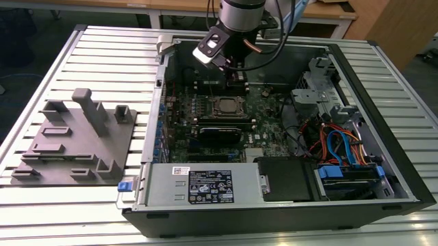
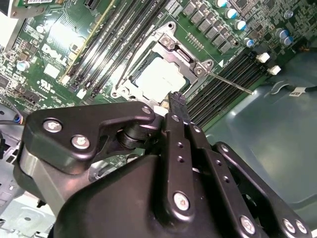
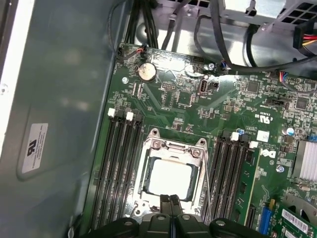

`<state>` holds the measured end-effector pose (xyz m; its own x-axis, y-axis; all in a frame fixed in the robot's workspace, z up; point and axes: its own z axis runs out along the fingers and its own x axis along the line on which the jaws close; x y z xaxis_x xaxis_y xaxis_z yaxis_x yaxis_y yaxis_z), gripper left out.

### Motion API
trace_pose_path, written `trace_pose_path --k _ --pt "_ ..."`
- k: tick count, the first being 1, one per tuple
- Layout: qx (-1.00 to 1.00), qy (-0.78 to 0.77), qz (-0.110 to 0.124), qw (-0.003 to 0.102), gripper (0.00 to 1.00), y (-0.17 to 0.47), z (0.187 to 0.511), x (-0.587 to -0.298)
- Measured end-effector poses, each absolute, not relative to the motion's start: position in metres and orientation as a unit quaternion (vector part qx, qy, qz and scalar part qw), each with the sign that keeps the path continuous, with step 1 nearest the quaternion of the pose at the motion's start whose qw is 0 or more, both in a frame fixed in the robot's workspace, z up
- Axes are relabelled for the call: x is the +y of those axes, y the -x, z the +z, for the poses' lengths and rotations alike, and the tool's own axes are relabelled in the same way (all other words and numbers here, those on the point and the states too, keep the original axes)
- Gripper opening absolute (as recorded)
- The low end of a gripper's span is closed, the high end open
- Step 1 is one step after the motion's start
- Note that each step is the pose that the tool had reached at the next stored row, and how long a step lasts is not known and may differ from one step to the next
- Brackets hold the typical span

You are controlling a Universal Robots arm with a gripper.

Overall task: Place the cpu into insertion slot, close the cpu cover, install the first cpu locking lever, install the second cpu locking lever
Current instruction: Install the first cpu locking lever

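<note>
Your gripper (image 3: 171, 199), fingers pressed together, hangs just over the edge of the insertion slot (image 3: 144, 174), at its 12 o'clock in the exterior view, where the cpu (image 3: 168, 177) lies seated beneath the lowered cpu cover (image 3: 174, 147), one thin locking lever (image 2: 229, 82) jutting outward.

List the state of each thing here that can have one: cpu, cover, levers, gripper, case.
cpu: seated in the slot.
cover: down flat over the cpu.
lever: sticks out from the slot, apparently unlatched.
other lever: lies along the slot; cannot tell if latched.
gripper: fingers shut, holding nothing, tips by the slot's edge.
case: side open.
</note>
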<state>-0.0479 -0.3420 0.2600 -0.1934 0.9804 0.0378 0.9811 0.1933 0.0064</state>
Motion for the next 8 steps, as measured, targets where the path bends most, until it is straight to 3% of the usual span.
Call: trace_pose_path --k 8 --pt "-0.788 0.615 -0.014 0.013 0.1 0.0479 0.26 -0.3424"
